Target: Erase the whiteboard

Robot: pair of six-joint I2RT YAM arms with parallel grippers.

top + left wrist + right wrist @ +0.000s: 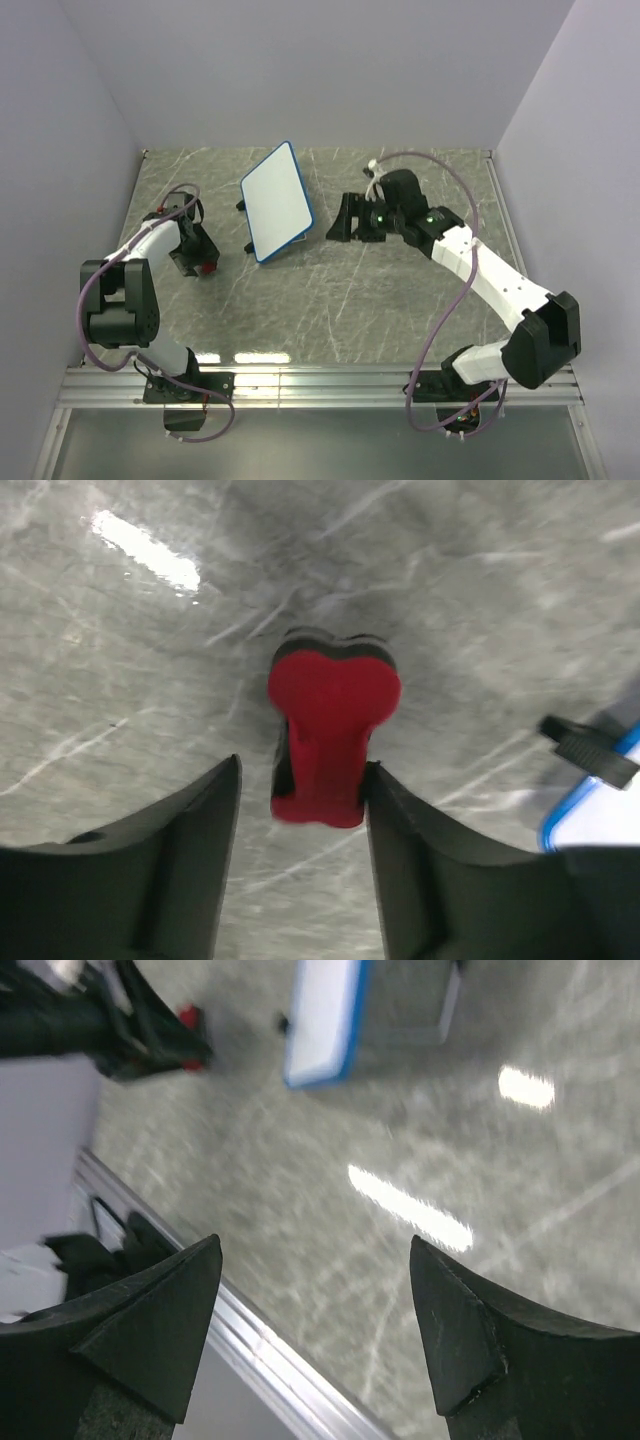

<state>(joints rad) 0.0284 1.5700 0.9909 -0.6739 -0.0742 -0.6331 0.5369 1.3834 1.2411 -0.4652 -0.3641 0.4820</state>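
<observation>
Sitting askew near the tabletop's [330, 300] far edge, a little left of its middle, the whiteboard [275, 198] shows a plain white face. Near its left side, the left fingers [190, 860] straddle a red-and-black eraser [330, 720] on the tabletop, parted, with one of them clear of it. Near its right side, the right fingers [150, 1320] gape wide, holding nothing.
</observation>
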